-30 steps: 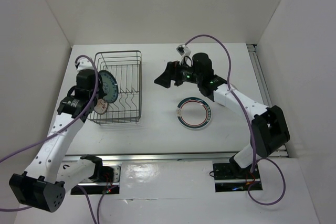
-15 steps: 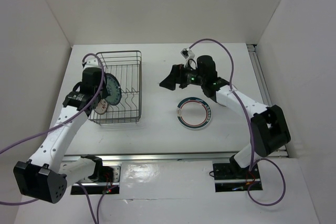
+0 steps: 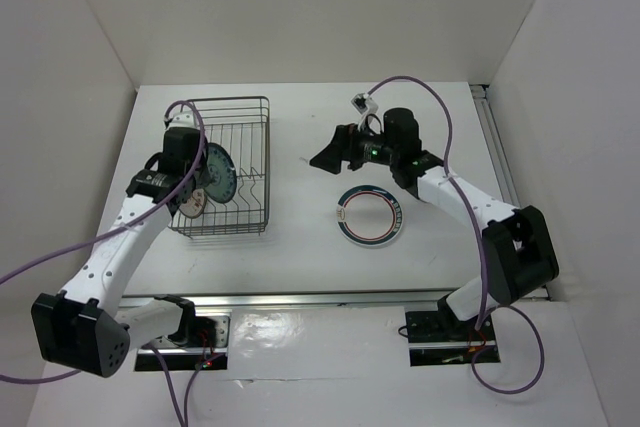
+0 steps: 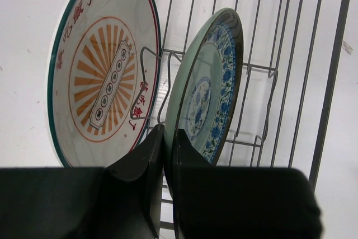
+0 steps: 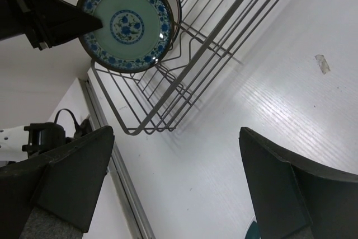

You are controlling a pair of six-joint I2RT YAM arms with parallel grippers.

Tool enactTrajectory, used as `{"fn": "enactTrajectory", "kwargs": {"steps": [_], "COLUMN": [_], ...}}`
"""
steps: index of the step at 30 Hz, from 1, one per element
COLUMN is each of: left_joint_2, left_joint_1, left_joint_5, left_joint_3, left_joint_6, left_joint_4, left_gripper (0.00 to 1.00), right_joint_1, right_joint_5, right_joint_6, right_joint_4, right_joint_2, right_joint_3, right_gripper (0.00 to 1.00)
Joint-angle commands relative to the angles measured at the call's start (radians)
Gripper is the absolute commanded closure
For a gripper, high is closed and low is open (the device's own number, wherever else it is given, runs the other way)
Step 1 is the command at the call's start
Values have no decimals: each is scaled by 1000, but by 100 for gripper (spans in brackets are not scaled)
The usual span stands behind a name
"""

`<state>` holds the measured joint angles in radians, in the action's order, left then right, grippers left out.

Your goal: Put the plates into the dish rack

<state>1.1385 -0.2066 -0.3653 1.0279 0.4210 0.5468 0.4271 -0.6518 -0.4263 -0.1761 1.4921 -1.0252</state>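
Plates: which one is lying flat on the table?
The white plate with the ringed rim: it lies flat on the table; the blue-patterned plate and the sunburst plate stand in the dish rack.

The white table carries the dish rack and, well apart, a ring-rimmed plate.

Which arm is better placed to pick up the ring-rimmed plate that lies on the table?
Right. The right fingers are open and empty, near the ring-rimmed plate. The left fingers are shut on the blue plate in the dish rack.
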Motion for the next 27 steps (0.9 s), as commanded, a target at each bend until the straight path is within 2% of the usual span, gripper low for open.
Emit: {"fn": "enactTrajectory", "kwargs": {"steps": [1, 8, 11, 12, 15, 16, 21, 24, 27], "left_joint_2": [4, 38, 47, 47, 47, 47, 47, 27, 0], "left_joint_1": [-2, -2, -2, -2, -2, -2, -2, -2, -2], "left_joint_5": [-1, 40, 49, 49, 60, 60, 91, 120, 129], "left_joint_3": [40, 40, 40, 40, 31, 31, 31, 17, 8], "left_joint_6": [-8, 1, 1, 1, 1, 1, 1, 1, 1], "left_joint_4": [-53, -53, -62, -62, -73, -73, -84, -108, -117], "left_gripper": [100, 100, 95, 89, 79, 72, 55, 39, 33], "right_joint_1": [-13, -22, -22, -22, -31, -31, -40, -40, -50], "right_joint_5": [-17, -26, -26, -11, -2, 9, 41, 52, 83], "right_joint_6": [1, 1, 11, 11, 20, 20, 38, 47, 57], "right_joint_4": [-63, -63, -63, -54, -54, -43, -8, 17, 53], "right_joint_2": [-43, -43, -43, -43, -53, -53, -73, -93, -104], "right_joint_3": [8, 27, 45, 45, 73, 82, 82, 82, 82], "right_gripper": [0, 0, 0, 0, 0, 0, 0, 0, 0]}}
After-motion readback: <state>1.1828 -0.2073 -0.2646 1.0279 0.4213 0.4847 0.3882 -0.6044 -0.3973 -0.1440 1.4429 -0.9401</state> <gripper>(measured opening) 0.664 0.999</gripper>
